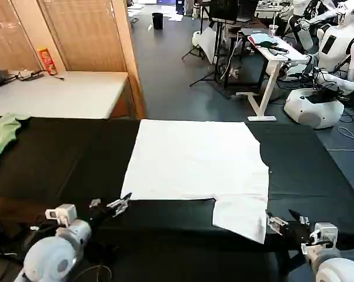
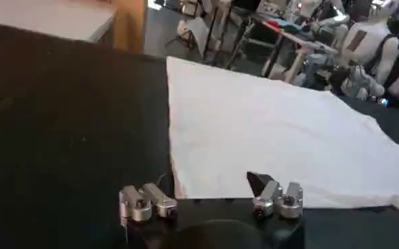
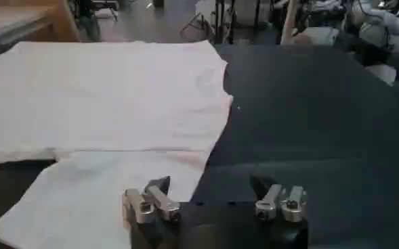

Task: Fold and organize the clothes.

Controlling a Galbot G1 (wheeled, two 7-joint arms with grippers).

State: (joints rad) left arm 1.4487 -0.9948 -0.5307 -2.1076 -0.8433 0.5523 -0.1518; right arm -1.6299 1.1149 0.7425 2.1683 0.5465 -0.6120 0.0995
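From the head camera we've got the white T-shirt flat on the black counter, its sleeve draped over the near edge. Left wrist: our left claw gapes wide, empty, at the shirt's near-left corner. Right wrist: our right claw gapes too, empty, at the sleeve.

Ahead of your left tool and right tool, both with black fingertips on silver metal links, lies the T-shirt: matt white cloth, smooth and nearly creaseless. The desk under it wears a matt black cloth cover. Off beyond your left tool, the green garment is soft, rumpled cloth.
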